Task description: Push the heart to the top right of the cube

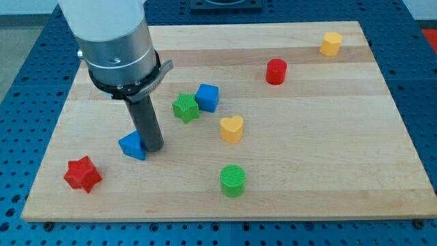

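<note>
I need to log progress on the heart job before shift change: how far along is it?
Done: nothing visible yet. The yellow heart lies below and to the view's right of the blue cube, not at its top right. In hand: my tip sits beside the blue triangular block, at the view's left, apart from the heart. Left: reach the heart and push it up past the cube.

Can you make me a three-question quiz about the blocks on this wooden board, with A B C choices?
1. Where is the yellow heart from the blue cube?
A. the view's lower right
B. the view's upper left
C. on top of it

2. How many green blocks?
A. one
B. two
C. four

3. What is my tip doing?
A. pressing the red cylinder
B. hanging off the board
C. right beside the blue triangle

Answers: 1 A, the heart sits below and right. 2 B, green star and green cylinder. 3 C, the rod ends against that block's right side.
</note>
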Available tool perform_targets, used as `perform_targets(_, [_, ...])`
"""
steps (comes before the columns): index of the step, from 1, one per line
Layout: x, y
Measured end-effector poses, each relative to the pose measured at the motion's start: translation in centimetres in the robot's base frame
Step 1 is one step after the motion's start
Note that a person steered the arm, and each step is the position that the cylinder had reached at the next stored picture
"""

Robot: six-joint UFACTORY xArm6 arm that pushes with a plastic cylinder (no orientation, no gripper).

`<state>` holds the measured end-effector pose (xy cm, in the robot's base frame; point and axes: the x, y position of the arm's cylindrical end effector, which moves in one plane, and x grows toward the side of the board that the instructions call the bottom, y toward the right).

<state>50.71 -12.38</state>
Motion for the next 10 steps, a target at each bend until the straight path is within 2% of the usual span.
perform_targets(1, [1.8, 0.9])
perform_targets(2, [6.5, 2.1])
perform_targets(3, [9.1, 4.3])
perform_targets(4, [9.5, 9.1])
perform_targets(5, [9.5, 16.5])
perform_targets(7, [9.5, 18.0])
perform_targets(9, [5.2, 17.5])
perform_targets(10, [-2.4, 17.8])
